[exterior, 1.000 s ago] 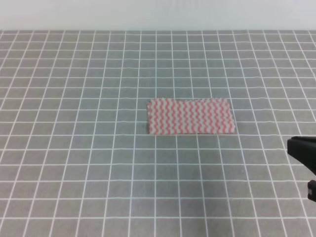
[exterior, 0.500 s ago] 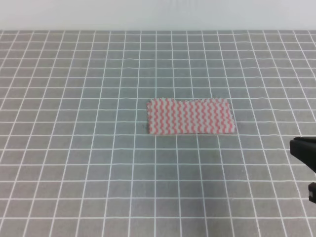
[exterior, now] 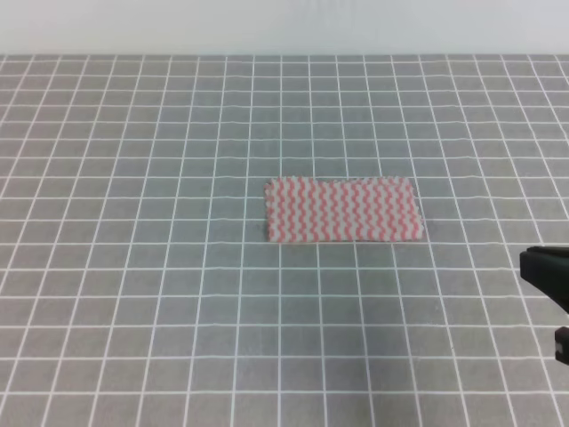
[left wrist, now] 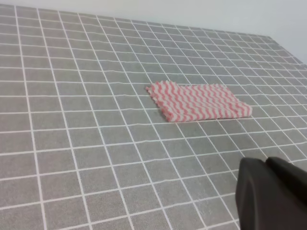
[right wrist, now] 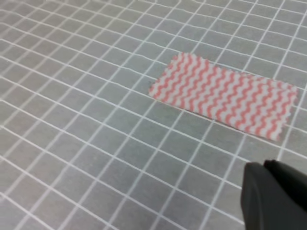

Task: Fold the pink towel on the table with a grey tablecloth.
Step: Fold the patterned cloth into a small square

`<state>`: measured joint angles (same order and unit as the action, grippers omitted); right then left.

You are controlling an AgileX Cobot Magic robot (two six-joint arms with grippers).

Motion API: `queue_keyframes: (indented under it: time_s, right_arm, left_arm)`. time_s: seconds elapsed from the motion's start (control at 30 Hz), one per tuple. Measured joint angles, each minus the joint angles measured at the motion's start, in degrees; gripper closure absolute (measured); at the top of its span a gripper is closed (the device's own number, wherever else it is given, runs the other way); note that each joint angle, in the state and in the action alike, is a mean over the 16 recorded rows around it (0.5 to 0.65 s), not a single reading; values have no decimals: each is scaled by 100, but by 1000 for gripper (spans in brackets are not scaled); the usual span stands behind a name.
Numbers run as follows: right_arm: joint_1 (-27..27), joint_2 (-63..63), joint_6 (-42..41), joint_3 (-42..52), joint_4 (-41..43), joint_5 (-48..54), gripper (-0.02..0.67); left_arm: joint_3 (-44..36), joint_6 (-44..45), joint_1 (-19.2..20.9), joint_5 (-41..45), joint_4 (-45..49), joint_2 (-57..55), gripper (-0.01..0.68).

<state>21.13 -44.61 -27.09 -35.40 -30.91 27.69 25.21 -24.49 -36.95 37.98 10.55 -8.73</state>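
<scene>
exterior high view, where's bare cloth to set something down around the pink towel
Nearly everywhere. The thin pink-and-white zigzag-striped towel, already a folded rectangle, lies mid-table. The grey white-gridded tablecloth is bare left of it, behind it to the far edge, and in front. Only the near right edge is taken, by the black right gripper.

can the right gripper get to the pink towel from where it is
Probably yes: the right gripper sits at the table's right edge, and only bare grey tablecloth lies between it and the flat pink towel.

Grey tablecloth (exterior: 133,267) open all round pink towel (exterior: 342,210).
</scene>
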Motion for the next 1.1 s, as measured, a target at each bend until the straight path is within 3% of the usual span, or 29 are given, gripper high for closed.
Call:
queue_keyframes:
  time_s: [0.43, 1.1]
  right_arm:
    - [0, -1, 5, 1, -251, -213, 665]
    - [-1, -662, -39, 2, -1639, -2445, 665]
  left_arm:
    - [2, 0, 1, 8, -4, 17, 673]
    - [2, 0, 0, 1, -2, 11, 673]
